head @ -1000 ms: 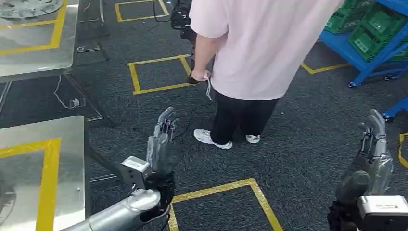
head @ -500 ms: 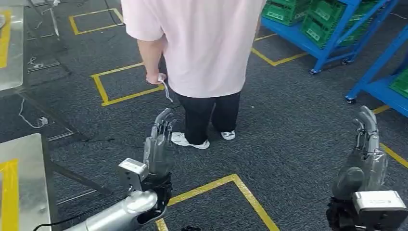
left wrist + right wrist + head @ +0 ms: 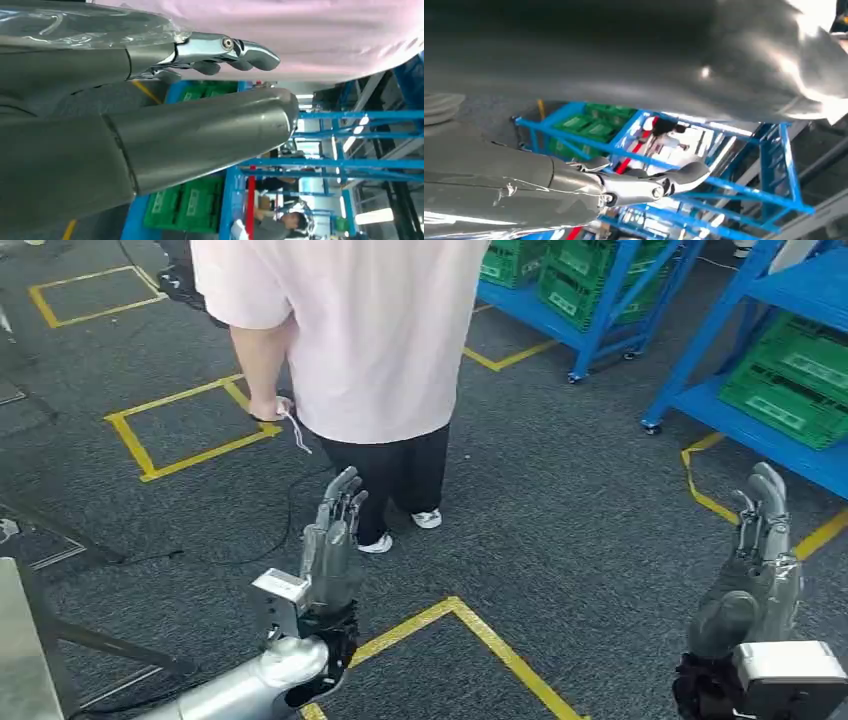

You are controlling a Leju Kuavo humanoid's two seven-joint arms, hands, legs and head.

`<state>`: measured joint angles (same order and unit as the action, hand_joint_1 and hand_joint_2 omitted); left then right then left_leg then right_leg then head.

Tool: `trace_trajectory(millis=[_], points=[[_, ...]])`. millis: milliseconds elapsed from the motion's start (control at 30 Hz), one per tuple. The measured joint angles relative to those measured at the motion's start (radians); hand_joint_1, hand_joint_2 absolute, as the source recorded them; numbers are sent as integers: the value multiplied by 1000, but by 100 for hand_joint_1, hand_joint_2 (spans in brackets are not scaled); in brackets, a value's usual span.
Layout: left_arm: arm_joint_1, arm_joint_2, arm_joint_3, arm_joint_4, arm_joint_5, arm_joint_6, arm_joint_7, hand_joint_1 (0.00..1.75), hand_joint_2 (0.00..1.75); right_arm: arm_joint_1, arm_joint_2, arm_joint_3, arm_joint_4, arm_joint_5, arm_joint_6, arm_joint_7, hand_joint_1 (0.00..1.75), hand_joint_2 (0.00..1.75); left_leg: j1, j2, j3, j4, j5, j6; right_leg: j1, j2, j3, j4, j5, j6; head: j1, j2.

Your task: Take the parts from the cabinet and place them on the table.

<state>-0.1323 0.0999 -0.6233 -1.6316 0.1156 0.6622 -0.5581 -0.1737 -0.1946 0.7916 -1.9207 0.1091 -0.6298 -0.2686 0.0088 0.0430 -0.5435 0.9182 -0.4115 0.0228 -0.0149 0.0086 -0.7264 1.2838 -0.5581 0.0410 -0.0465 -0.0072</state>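
We're in the approach step, nothing picked yet. Our left hand (image 3: 335, 540) is raised with its fingers extended and close together, holding nothing; the right hand (image 3: 760, 560) is the same, fingers up, thumb apart, holding nothing. The wrist views agree: bare fingers, no part between them.

We can't see any parts from here. What we judge to be the cabinet is the blue rack (image 3: 700, 350) ahead and to our right, with green crates (image 3: 790, 390) on its low shelf and more green crates (image 3: 570, 270) on a second blue rack (image 3: 600, 310) further back. Crate contents are too far off to make out. The corner of a metal worktop (image 3: 20, 650) shows at our lower left, well apart from the racks, so that's the likely drop point.

A person in a pink shirt (image 3: 350, 330) stands on the grey floor (image 3: 560, 500) just ahead of our left hand, between us and the farther rack, with a cable (image 3: 297, 435) in one hand.

Next move as we see it: close on the near rack, square up to the shelf, then reach the right hand toward a crate. Main risk is clipping the person, so give them room.
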Motion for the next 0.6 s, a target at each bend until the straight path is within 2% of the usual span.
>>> trace_trajectory(millis=[33, 67, 100, 133, 167, 200, 233, 267, 300, 333, 367, 400, 433, 467, 500, 533, 567, 600], points=[[1, 0, 0, 0, -1, 0, 2, 0, 0, 0, 0, 0, 2, 0, 0, 0, 0, 0, 1, 11, 2, 0, -2, -3, -5, -4, 15, -29, 24, 4, 0, 0], [1, 0, 0, 0, -1, 0, 5, 0, 0, 0, 0, 0, 3, 0, 2, 0, 0, 0, 3, 22, 4, 1, -5, -6, -8, -10, 51, -98, 63, 8, 1, 0], [1, 0, 0, 0, -2, 1, 6, 0, 0, 0, 0, 0, 3, 0, 2, 0, 0, 0, 5, 33, 8, 4, -9, -12, -11, -25, 106, -200, 111, 10, 1, 0], [1, 0, 0, -1, -2, 1, 6, 0, 0, 0, 0, -1, 3, 0, 2, 0, 0, 0, 5, 41, 12, 8, -15, -19, -11, -66, 156, -292, 146, 12, 2, 0], [1, 0, 0, -4, -3, 1, 6, 0, 0, -2, 0, 0, 3, 0, 2, 0, 0, 0, -4, 49, 12, 11, -19, -27, 5, -100, 175, -325, 126, 14, 9, 0], [2, 2, 0, -6, -4, 2, 6, 0, 0, -2, 0, 0, 3, 0, 2, 0, 0, 0, -7, 59, 11, 18, -21, -31, -3, -87, 177, -328, 130, -7, 7, 0], [2, 2, 0, -7, -5, 2, 7, 0, 0, 0, 0, 0, 3, 0, 2, 0, 0, 0, -11, 70, 13, 17, -21, -33, -1, -76, 174, -326, 130, -10, 0, 0], [2, 2, 0, -7, -5, 2, 7, 0, 0, 0, 0, 0, 3, 0, 3, 0, 0, 0, -9, 81, 16, 15, -22, -34, 3, -63, 171, -324, 129, -15, -4, 0], [2, 2, 0, -7, -5, 3, 7, 0, 0, 0, 0, 0, 3, 0, 3, 0, 0, 0, -7, 96, 19, 16, -25, -39, 3, -48, 170, -325, 131, -24, -3, 0], [1, 2, 0, -8, -6, 5, 8, 0, 0, 1, 0, -1, 3, 0, 3, 0, 0, 0, -1, 83, 18, 25, -39, -49, -2, -33, 176, -329, 135, -32, -4, 0], [1, 3, 0, -8, -7, 9, 9, 0, 0, -1, 0, -1, 3, 0, 3, -1, 0, 0, 2, 20, 5, 62, -67, -52, -2, -23, 175, -330, 137, -36, -8, 0], [1, 3, 0, -10, -8, 10, 9, 0, 0, -1, 0, -1, 3, 0, 3, -1, 0, 0, 3, -14, -31, 139, -108, -52, -2, -13, 175, -330, 137, -39, -11, 0], [3, 3, 0, -10, -8, 11, 10, 0, 0, 0, 0, -1, 3, 0, 3, -1, 0, 0, 2, -32, -81, 238, -149, -52, -2, 0, 174, -330, 138, -41, -18, 0], [4, 3, 0, -10, -8, 11, 11, 0, 0, 0, 0, 0, 3, 0, 4, -1, 0, 0, 2, -38, -128, 325, -178, -50, 1, 12, 173, -329, 138, -43, -24, 0], [7, 5, 0, -10, -9, 11, 11, 0, 0, 0, 0, 0, 3, 0, 4, -1, 0, 0, 1, -38, -157, 366, -177, -47, 4, 27, 173, -329, 139, -45, -24, 0], [10, 5, 0, -10, -10, 12, 12, 0, 0, 0, 0, 0, 3, 0, 4, -1, 0, 0, -1, -39, -158, 355, -153, -42, 6, 42, 173, -329, 139, -46, -25, 0], [10, 6, 0, -10, -10, 12, 13, 0, 0, 0, 0, 0, 3, 0, 3, -1, 0, 0, -3, -40, -139, 300, -113, -34, 8, 57, 174, -329, 139, -46, -25, 0], [9, 7, 0, -11, -11, 12, 13, 0, 0, 0, 0, 0, 3, 0, 2, -1, 0, 0, -4, -52, -98, 203, -58, -24, 9, 73, 175, -329, 140, -46, -26, 0]])
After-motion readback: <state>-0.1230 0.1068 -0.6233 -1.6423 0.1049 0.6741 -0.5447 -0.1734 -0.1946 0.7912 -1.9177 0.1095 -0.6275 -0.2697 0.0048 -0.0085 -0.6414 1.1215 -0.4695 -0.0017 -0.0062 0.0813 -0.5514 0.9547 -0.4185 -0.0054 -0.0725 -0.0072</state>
